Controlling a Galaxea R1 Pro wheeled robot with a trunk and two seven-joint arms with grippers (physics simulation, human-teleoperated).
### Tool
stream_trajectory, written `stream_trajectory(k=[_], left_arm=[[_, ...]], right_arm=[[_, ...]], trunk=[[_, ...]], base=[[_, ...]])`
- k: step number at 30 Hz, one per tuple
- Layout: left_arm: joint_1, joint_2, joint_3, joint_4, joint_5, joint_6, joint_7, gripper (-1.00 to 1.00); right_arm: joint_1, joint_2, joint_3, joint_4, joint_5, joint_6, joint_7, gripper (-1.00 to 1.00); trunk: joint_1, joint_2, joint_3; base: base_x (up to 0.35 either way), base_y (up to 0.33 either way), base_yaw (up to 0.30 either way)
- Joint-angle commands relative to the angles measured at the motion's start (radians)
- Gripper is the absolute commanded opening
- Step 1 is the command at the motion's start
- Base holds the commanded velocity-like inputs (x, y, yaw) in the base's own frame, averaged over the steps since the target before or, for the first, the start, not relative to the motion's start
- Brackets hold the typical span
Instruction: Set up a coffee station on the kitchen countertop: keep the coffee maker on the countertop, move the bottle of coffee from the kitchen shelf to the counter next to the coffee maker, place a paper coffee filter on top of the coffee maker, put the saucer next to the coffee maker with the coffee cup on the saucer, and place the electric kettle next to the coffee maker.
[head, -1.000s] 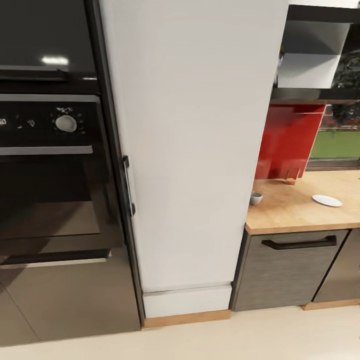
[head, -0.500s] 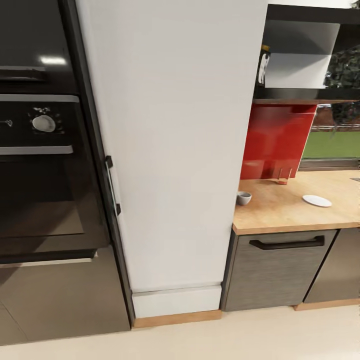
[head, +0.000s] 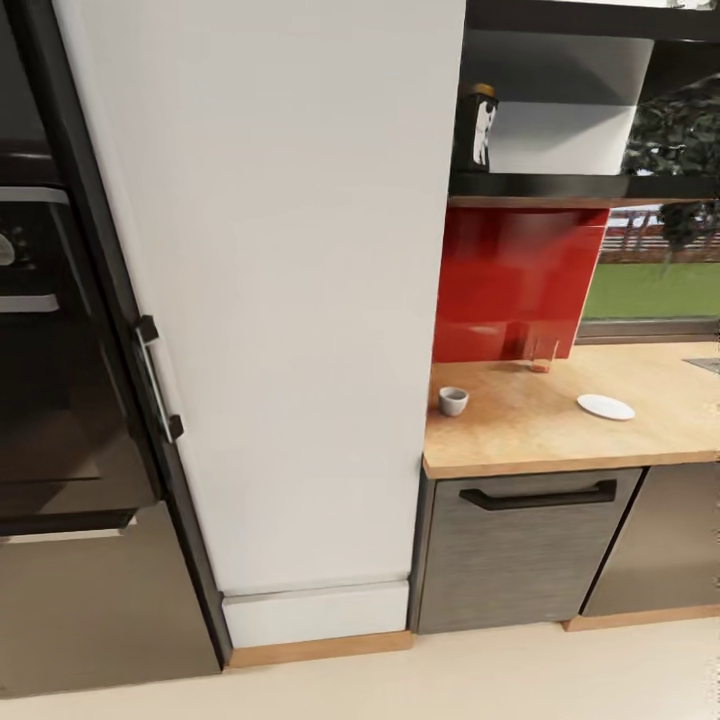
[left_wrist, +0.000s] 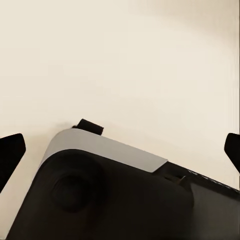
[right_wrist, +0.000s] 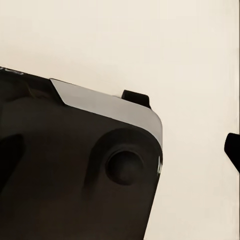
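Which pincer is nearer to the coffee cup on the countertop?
Probably right. The left pincer and the right pincer both point down at the floor; the coffee cup stands on the kitchen countertop, toward the robot's right.

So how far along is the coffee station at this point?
Hardly begun, it seems. The coffee cup and saucer sit apart on the kitchen countertop, cup not on saucer. The bottle of coffee stands on the shelf. In the wrist views, both grippers look open and empty.
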Motion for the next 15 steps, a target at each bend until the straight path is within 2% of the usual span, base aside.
stream_trajectory(k=[1, 6, 13, 15], left_arm=[[-0.001, -0.001, 0.003, 0.001, 0.003, -0.003, -0.002, 1.0], [-0.001, -0.001, 0.004, 0.001, 0.003, -0.003, -0.002, 1.0], [-0.001, -0.001, 0.004, 0.001, 0.003, -0.003, -0.002, 1.0], [-0.001, -0.001, 0.004, 0.001, 0.003, -0.003, -0.002, 1.0]], right_arm=[[-0.001, -0.001, 0.002, 0.001, 0.01, -0.005, -0.002, 1.0], [-0.001, -0.008, 0.004, 0.001, 0.015, -0.008, 0.003, 1.0], [-0.001, -0.002, -0.005, 0.001, 0.005, -0.003, 0.007, 1.0], [-0.001, -0.001, -0.007, 0.001, 0.002, -0.003, 0.008, 1.0]], trunk=[[0.0, -0.001, -0.001], [0.0, -0.001, -0.001], [0.0, -0.001, -0.001], [0.0, -0.001, -0.001]], base=[[0.097, -0.331, 0.0], [0.097, -0.331, 0.0], [0.076, -0.331, 0.0], [0.01, -0.331, 0.185]])
